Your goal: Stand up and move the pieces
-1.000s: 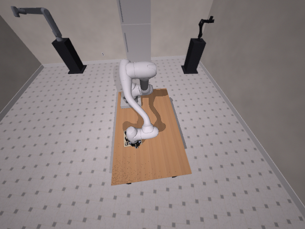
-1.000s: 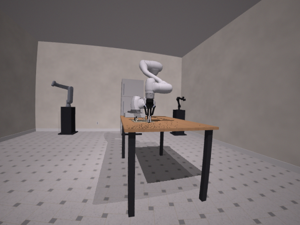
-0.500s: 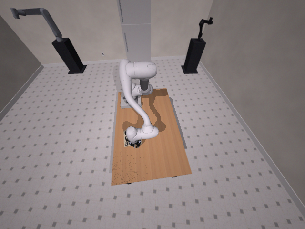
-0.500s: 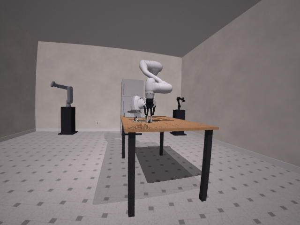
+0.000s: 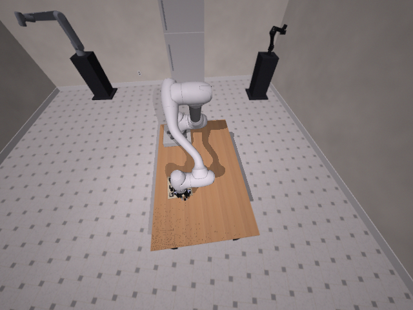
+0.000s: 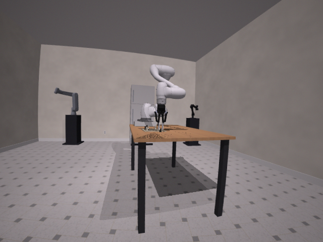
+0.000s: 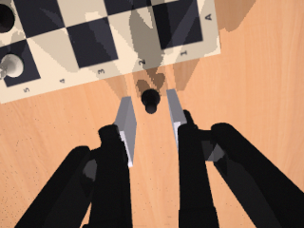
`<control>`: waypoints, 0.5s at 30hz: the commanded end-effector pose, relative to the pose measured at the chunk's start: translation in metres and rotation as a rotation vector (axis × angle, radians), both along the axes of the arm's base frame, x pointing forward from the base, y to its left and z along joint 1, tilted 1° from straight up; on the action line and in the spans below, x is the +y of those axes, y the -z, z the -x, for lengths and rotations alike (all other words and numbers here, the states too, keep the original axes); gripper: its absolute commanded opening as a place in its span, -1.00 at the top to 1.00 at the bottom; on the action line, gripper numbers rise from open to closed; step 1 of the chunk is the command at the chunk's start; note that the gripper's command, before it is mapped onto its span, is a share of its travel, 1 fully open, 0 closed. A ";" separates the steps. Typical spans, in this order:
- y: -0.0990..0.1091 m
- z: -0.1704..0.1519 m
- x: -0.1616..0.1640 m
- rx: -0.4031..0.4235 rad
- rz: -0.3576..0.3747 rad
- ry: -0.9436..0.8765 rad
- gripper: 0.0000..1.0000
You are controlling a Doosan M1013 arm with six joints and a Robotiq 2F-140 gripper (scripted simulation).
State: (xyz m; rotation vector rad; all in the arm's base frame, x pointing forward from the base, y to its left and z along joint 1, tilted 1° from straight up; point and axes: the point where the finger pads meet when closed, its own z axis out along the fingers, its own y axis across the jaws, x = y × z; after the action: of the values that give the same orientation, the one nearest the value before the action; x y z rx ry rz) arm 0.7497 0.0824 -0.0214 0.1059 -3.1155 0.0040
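two grey fingertips of the end effector (image 7: 151,128) stand parted over the bare wood of the worktop (image 7: 254,95), with its black linkages filling the near part of the wrist view. between the tips, just past them and touching neither, a small black piece (image 7: 150,99) stands upright on the wood, so the end effector is released and grips nothing. just beyond the piece runs the cream rim of the chessboard (image 7: 190,53), and the dark square by the letter a lies ahead and slightly right of the tips with nothing on it. farther ahead and well to the left, a white piece (image 7: 9,66) stands on a dark square near the board's edge, and a black piece (image 7: 6,18) stands on the square beyond it. which squares those are cannot be read. in the exterior view the end effector (image 6: 160,122) points straight down from the white arm (image 6: 166,89), its tips close above the worktop beside the board.
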 end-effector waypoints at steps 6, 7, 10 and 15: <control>-0.043 -0.001 0.000 0.000 0.000 0.000 0.59; -0.048 -0.001 0.000 0.000 0.000 0.000 0.59; -0.061 -0.002 0.000 0.000 0.000 0.000 0.59; -0.070 -0.002 0.000 0.000 0.000 0.000 0.59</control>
State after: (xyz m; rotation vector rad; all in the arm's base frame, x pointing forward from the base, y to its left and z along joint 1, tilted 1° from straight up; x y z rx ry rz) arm 0.7513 0.0827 0.0444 0.1059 -3.1156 0.0039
